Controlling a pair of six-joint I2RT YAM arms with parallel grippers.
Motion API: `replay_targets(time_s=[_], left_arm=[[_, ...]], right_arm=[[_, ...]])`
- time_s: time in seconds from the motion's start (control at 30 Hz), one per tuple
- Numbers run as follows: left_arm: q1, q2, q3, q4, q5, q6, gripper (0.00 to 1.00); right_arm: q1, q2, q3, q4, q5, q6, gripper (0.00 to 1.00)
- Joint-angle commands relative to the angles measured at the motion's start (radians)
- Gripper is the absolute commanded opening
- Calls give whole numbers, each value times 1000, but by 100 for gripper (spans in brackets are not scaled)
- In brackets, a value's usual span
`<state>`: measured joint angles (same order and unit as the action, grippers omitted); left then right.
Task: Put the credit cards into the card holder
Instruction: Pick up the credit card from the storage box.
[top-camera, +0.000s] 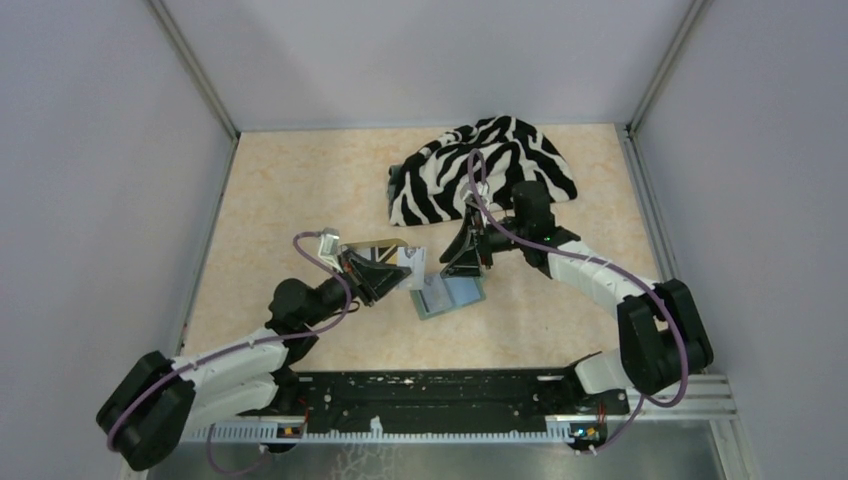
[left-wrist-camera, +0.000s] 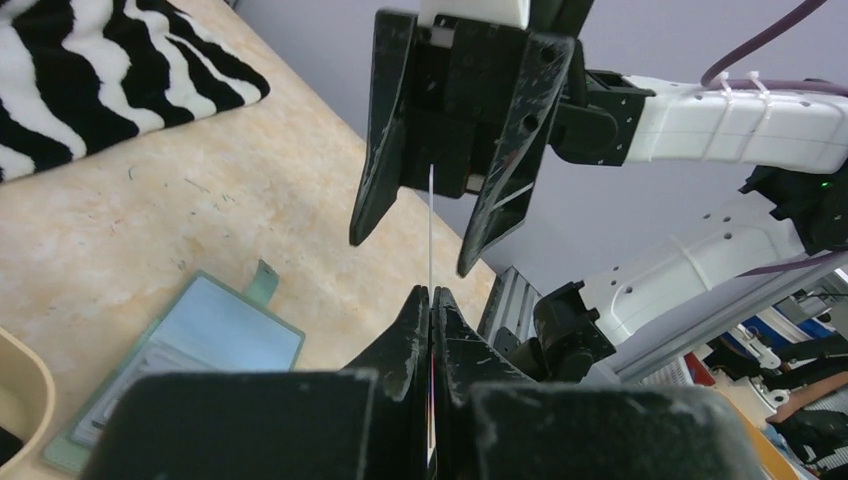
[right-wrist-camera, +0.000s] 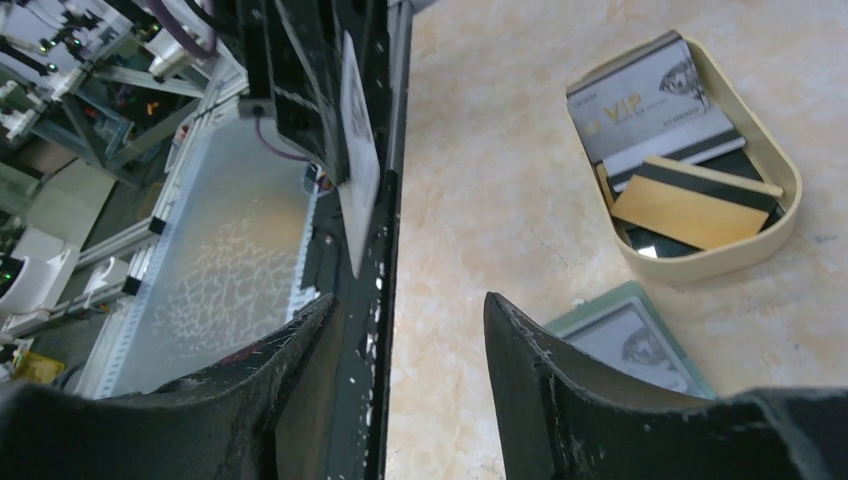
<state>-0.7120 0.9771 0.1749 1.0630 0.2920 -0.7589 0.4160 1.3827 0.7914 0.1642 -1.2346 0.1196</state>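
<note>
The sage-green card holder (top-camera: 452, 296) lies open on the table, pale blue-grey inside, with a pale card in one pocket (right-wrist-camera: 635, 345). My left gripper (top-camera: 392, 278) is shut on a pale credit card (top-camera: 412, 268) and holds it upright above the holder's left side. In the left wrist view the card (left-wrist-camera: 430, 225) shows edge-on and reaches up between the fingers of my right gripper (left-wrist-camera: 410, 255). My right gripper (top-camera: 462, 262) is open and empty, facing the held card (right-wrist-camera: 358, 170), without closing on it. More credit cards, one silver (right-wrist-camera: 640, 95) and one yellow-orange (right-wrist-camera: 680, 210), lie in the tray.
The tan oval tray (right-wrist-camera: 775, 165) sits just left of the holder, partly under my left gripper in the top view (top-camera: 372, 246). The zebra-striped cloth (top-camera: 480, 175) lies at the back right behind my right arm. The black base rail (top-camera: 440, 395) runs along the near edge.
</note>
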Motion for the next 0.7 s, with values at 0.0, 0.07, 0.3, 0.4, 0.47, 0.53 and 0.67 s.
replay_targets(time_s=[0.0,0.07,0.3,0.4,0.47,0.53,0.67], left_arm=[[-68,95,28,210,-101,45,0],[-94,126,49,221,-115,59,0],[-135,194,87,254,-124,67,0],[-143,217,87,280,-124,61,0],[-145,228,90,290,-121,56,0],[-145,240,96,296,-113,53,0],[-147,263,110,298,-94,47,0]], right_arm=[[3,-61,-24,337,-67,242,55],[1,-67,-35,385,-61,281,56],[2,-68,-66,518,-19,407,55],[1,-72,-95,627,1,499,50],[1,-75,-110,688,13,552,45],[1,-78,-117,703,23,569,39],[2,-76,-119,719,24,588,18]])
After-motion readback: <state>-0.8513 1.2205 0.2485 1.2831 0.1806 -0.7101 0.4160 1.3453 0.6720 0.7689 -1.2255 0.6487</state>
